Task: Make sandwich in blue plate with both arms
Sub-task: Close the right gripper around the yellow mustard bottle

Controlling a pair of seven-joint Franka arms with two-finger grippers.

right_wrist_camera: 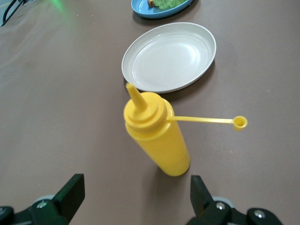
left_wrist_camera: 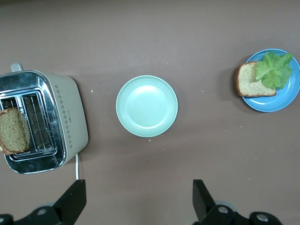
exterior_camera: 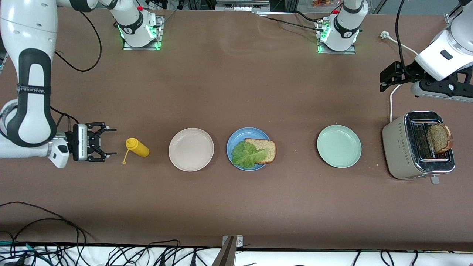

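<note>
Fingers (right_wrist_camera: 70, 192) — both grippers — spread, empty

Right gripper (exterior_camera: 107, 142): fingers spread, at the right arm's end of the table; the yellow plastic squeeze bottle (exterior_camera: 137, 147) stands just ahead of its jaws; the round beige plate (exterior_camera: 191, 149) next along
Round blue plate (exterior_camera: 236, 142): mid-row; brown bread slice (exterior_camera: 265, 149) on it; crinkled green lettuce leaf (exterior_camera: 247, 153) on the slice
Left gripper (exterior_camera: 388, 77): fingers spread, near the silver toaster (exterior_camera: 397, 147); second bread slice (exterior_camera: 439, 138) in its slot; round pale green plate (exterior_camera: 339, 146) between toaster and blue plate
</note>
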